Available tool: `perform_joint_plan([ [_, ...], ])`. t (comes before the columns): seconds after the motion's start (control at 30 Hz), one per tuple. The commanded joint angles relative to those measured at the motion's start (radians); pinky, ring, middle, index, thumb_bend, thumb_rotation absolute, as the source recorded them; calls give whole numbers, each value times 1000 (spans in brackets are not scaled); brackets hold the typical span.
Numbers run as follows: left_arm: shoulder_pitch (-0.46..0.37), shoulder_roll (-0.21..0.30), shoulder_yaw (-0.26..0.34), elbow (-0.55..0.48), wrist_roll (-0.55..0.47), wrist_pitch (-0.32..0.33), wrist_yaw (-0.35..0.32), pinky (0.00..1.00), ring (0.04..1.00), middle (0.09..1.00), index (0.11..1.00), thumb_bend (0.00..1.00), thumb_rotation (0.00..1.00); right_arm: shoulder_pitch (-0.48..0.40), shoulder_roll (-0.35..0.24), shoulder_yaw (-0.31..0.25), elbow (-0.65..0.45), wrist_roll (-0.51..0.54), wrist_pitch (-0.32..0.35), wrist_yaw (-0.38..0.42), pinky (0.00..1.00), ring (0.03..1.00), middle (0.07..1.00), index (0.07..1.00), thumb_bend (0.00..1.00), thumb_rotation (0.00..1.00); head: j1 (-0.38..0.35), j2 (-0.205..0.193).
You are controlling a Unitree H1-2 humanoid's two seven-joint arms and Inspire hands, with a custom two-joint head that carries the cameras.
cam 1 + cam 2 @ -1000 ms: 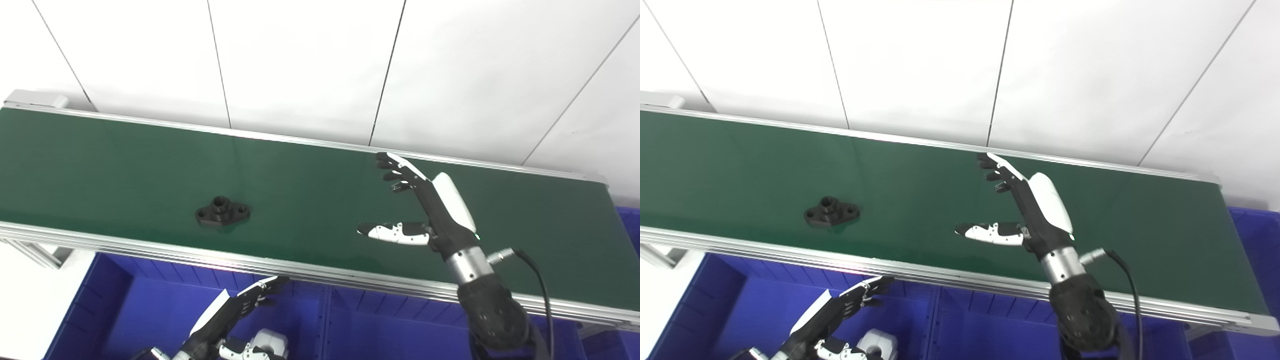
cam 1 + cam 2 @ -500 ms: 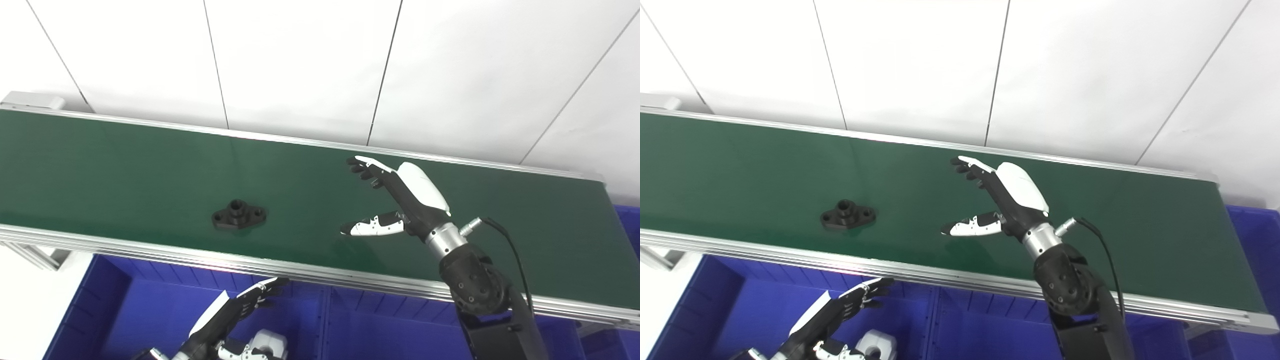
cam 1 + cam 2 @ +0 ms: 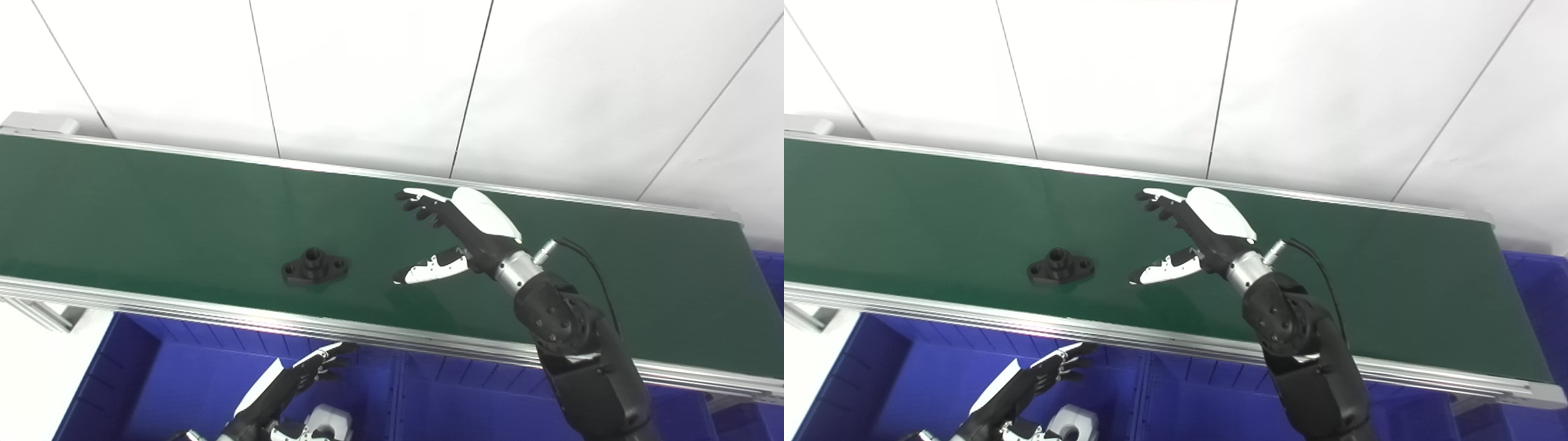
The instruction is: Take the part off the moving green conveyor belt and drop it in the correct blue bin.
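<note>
Fingers and thumb of the right hand (image 3: 456,239) spread wide and empty above the green conveyor belt (image 3: 153,208), facing the black flanged metal part (image 3: 315,268) nearby, presumably awaiting it. Left hand (image 3: 294,383) idles open over blue bins (image 3: 171,380).

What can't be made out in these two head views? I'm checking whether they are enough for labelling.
- Left robot hand: its wrist and arm are cut off by the bottom edge in both views.
- White object in the blue bin: partly cut off by the bottom edge and covered by that hand, so its shape is unclear.
- Black part: its underside faces the conveyor belt.
- Right robot hand: palm side is turned away.
</note>
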Motion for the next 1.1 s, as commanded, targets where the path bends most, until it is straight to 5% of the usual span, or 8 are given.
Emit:
perform_joint_plan([
  [0.0, 8, 16, -2, -31, 4, -40, 11, 789, 859, 910, 869, 716, 231, -64, 21, 10, -1, -14, 6, -4, 684, 787, 834, 875, 816, 324, 2, 3],
  [0.37, 18, 11, -4, -39, -4, -40, 10, 790, 862, 908, 865, 721, 230, -129, 45, 79, 122, -61, -26, -21, 692, 795, 847, 869, 825, 339, 18, 12],
  [1.07, 37, 45, -59, -75, 44, -40, 109, 797, 871, 910, 873, 701, 244, -147, 71, 180, 395, -110, -102, -130, 717, 795, 834, 855, 816, 270, 38, 37],
])
